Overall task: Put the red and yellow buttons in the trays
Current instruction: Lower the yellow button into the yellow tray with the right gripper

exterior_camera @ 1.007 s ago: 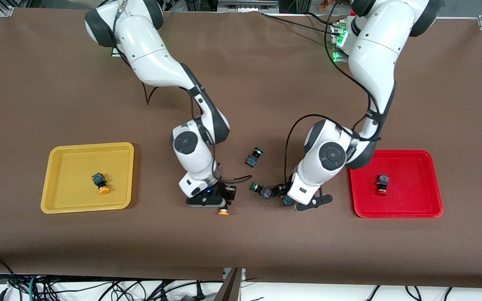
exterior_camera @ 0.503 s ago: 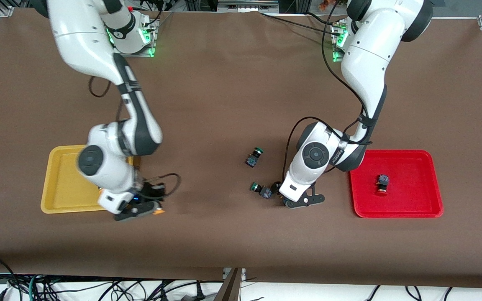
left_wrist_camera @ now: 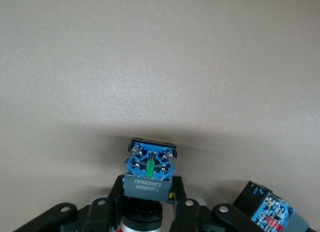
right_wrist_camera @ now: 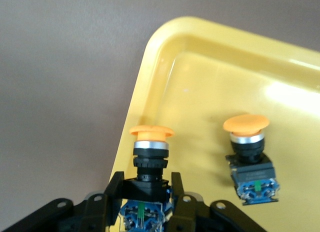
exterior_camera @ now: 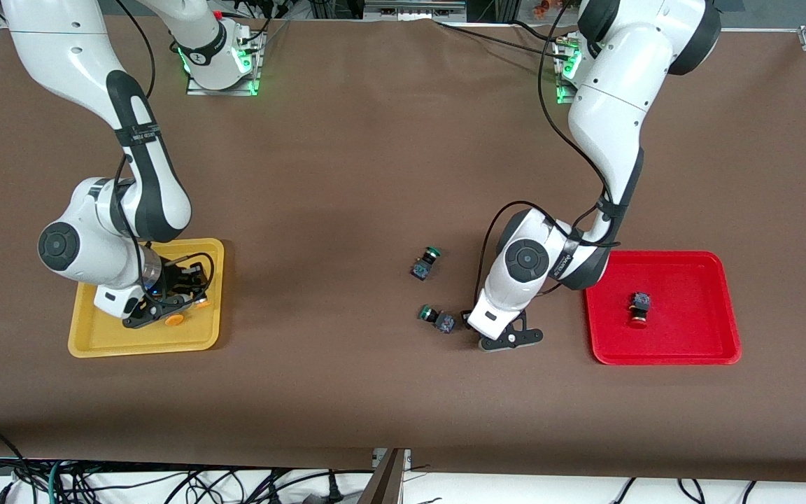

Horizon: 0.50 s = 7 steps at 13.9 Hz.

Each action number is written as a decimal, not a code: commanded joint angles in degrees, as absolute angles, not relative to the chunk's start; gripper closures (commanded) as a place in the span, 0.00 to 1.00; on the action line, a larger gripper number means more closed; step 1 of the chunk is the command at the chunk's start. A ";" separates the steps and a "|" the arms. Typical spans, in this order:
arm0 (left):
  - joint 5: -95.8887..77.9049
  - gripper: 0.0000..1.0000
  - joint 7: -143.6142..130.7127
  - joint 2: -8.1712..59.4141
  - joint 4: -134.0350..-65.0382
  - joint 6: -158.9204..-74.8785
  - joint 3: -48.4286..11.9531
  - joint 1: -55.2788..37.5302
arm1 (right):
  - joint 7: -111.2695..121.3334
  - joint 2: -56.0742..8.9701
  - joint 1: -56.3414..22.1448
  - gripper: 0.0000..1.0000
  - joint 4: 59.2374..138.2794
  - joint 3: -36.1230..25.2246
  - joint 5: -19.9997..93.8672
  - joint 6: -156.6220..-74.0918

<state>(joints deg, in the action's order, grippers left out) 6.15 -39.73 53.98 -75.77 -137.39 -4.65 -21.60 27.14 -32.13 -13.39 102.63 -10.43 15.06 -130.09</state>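
My right gripper (exterior_camera: 189,302) is shut on a yellow button (right_wrist_camera: 150,152) by its black body. It holds the button over the yellow tray (exterior_camera: 81,329), at the tray's edge toward the table's middle. A second yellow button (exterior_camera: 173,318) lies in that tray and also shows in the right wrist view (right_wrist_camera: 250,159). My left gripper (exterior_camera: 504,339) is low at the table beside the red tray (exterior_camera: 662,353). It is shut on a red button (left_wrist_camera: 150,164) with a grey body and blue base, which is hidden in the front view. Another red button (exterior_camera: 639,309) lies in the red tray.
Two green-capped buttons lie on the brown cloth near the middle. One (exterior_camera: 425,262) is farther from the front camera. The other (exterior_camera: 438,318) is close beside my left gripper. Another button's blue base (left_wrist_camera: 267,212) shows beside my left fingers.
My right arm has swung from the table's middle to the yellow tray with the yellow button in its grip. My left gripper has shifted slightly onto the red button, now hidden under it.
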 commanded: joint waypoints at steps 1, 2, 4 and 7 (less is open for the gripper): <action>7.03 0.99 -39.73 52.65 -75.85 -136.68 -4.57 -19.96 | 26.29 -28.23 -13.36 0.01 103.98 -10.11 15.73 -127.11; 7.03 0.99 -39.73 51.69 -75.50 -133.45 -4.57 -19.34 | 23.32 -26.99 -13.45 0.01 102.76 -9.93 15.65 -125.52; 7.82 0.98 -39.64 48.01 -75.32 -125.02 -4.48 -17.59 | 17.00 -24.45 -14.23 0.01 99.95 -9.49 15.30 -120.26; 7.82 0.97 -39.03 42.56 -75.32 -113.24 -4.48 -14.78 | 7.14 -20.67 -16.78 0.01 94.93 -9.49 12.76 -110.59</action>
